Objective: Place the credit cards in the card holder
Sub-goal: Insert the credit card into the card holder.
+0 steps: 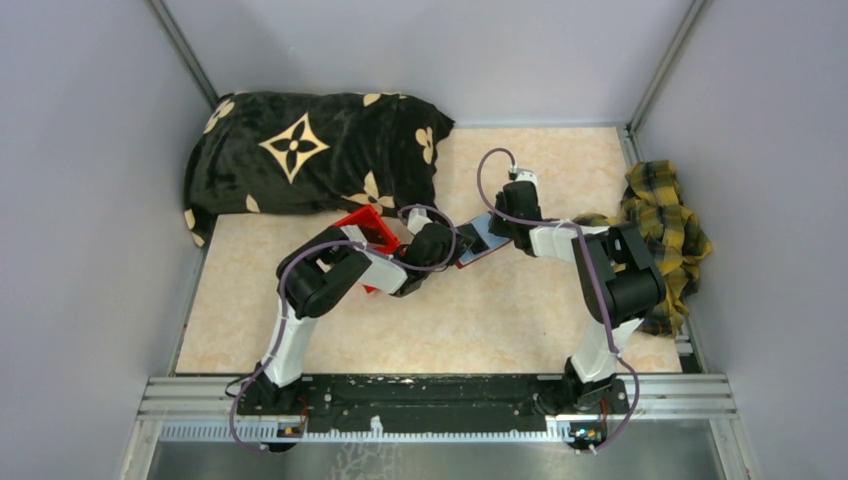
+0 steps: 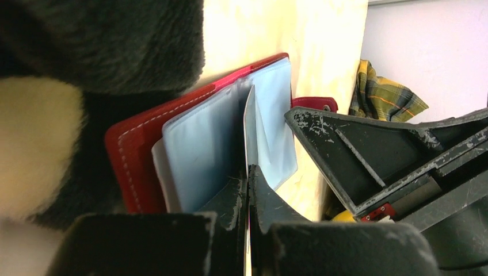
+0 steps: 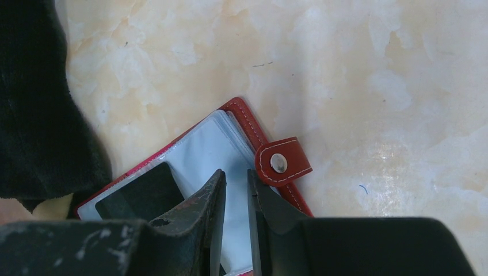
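**Overhead view.** The left gripper point(image 1: 447, 246) and right gripper point(image 1: 497, 228) meet almost tip to tip above the table point(image 1: 480, 320). The open card holder point(image 1: 478, 243) sits between them. A red bin point(image 1: 362, 232) shows beside the left forearm, with a black flowered cushion point(image 1: 300, 150) beyond it. A plaid cloth point(image 1: 660, 220) lies behind the right arm. Neither grip can be read from here.

**Left wrist view.** The fingers are pressed together on a credit card point(image 2: 247, 126), seen edge-on. Its far end stands among the pale blue sleeves straight ahead of the fingertips. Whether it sits inside a pocket cannot be told. The red cover fans out to their left.

**Right wrist view.** The fingers, narrowly parted, rest on the face of the sleeves. The snap tab point(image 3: 280, 163) lies just right of the fingertips and is shown whole only here.
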Robot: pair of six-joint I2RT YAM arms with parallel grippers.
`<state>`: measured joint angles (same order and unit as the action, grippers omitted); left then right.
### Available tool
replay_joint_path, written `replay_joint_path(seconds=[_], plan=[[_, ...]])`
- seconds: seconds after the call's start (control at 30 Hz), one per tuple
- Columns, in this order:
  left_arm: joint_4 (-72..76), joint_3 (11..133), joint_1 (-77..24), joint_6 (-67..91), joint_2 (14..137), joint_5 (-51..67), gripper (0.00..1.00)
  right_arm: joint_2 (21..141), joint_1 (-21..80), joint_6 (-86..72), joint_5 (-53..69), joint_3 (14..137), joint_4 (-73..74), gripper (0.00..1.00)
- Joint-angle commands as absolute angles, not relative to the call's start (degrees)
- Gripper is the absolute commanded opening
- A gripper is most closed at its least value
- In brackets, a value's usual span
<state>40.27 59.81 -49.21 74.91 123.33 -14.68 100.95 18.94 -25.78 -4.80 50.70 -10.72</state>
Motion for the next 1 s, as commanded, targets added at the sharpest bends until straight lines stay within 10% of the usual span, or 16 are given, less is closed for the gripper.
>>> replay_joint_path(seconds=[0.0, 0.97], plan=[[35.6, 55.14, -50.2, 75.45, 123.38, -13.34, 0.0, 103.18, 18.32, -25.84, -5.02, 51.37, -7.14, 0.21], [29.02, 59.35, -48.17, 78.57, 124.8, -16.34, 0.0, 105.53, 18.19, -25.58, -4.44, 52.08, -7.29, 0.21]])
